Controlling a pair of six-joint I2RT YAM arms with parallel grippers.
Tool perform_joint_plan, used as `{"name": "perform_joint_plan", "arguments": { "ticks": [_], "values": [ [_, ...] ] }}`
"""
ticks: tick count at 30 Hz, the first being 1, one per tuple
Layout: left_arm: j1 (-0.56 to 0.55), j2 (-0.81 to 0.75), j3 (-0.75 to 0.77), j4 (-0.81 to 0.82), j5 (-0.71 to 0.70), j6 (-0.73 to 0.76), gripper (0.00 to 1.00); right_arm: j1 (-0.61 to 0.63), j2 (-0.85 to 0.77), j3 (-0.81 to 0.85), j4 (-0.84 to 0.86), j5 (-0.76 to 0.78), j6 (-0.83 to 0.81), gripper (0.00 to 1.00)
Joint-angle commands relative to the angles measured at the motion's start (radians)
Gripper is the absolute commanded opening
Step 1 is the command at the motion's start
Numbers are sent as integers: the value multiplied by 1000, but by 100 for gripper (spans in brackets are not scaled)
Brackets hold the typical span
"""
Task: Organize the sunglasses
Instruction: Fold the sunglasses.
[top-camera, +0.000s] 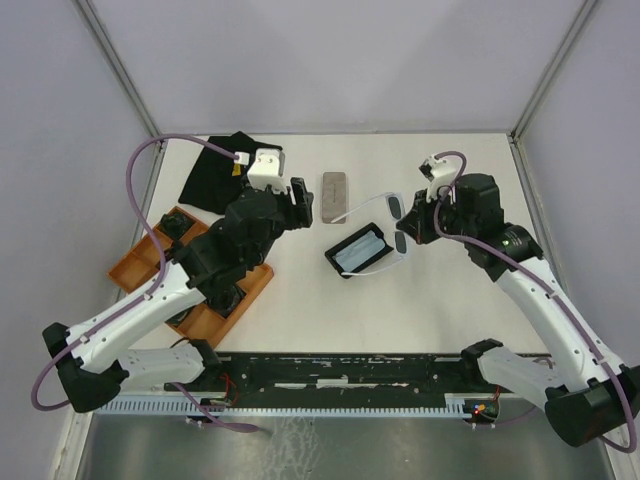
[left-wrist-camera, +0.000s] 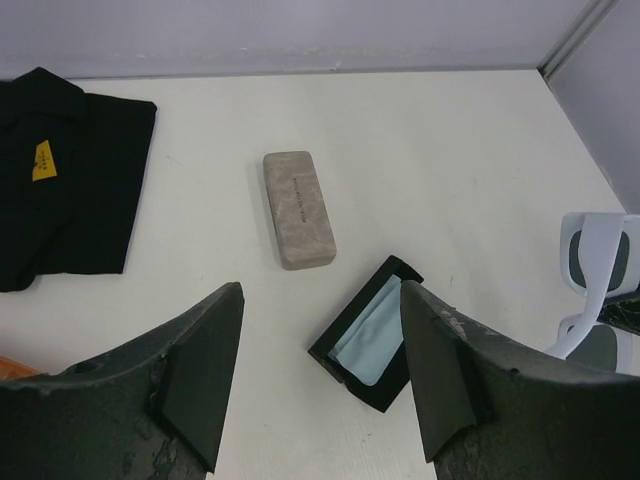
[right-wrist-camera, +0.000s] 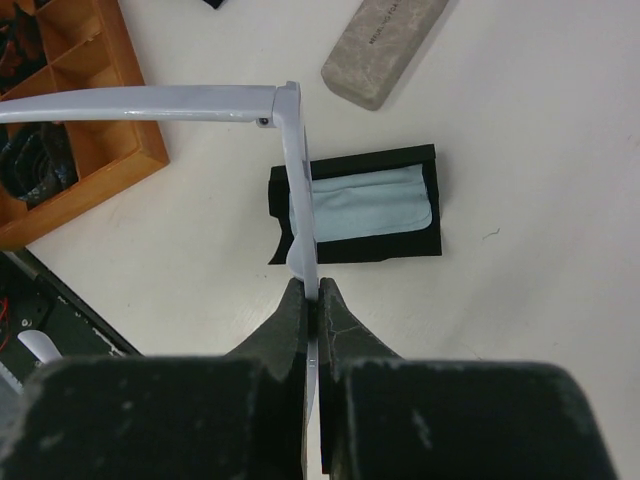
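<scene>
My right gripper (right-wrist-camera: 312, 300) is clamped on the thin front of the pale-framed sunglasses (right-wrist-camera: 297, 170). They stick out straight ahead of my fingertips, one temple swung open to the left, above the open black case (right-wrist-camera: 400, 245) and its blue cloth (right-wrist-camera: 370, 205). I judge them light, slick and fragile at hinge and lens, so a pinch on the stiff frame front suits best, never a lens or temple tip. My left gripper (left-wrist-camera: 320, 300) hangs wide apart and empty, that case just ahead of it.
</scene>
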Motion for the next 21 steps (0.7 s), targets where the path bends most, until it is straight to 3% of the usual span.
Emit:
{"name": "perform_joint_plan", "arguments": {
  "ticks": [1, 12, 21],
  "values": [
    [3, 15, 84, -40, -45, 68, 71, 52, -46, -20, 104, 98, -10, 0],
    [4, 145, 157, -71, -1, 87, 75, 193, -18, -11, 108, 297, -17, 0],
    [2, 226, 176, -59, 37, 97, 76, 244, 7, 23, 141, 348, 3, 0]
  ]
}}
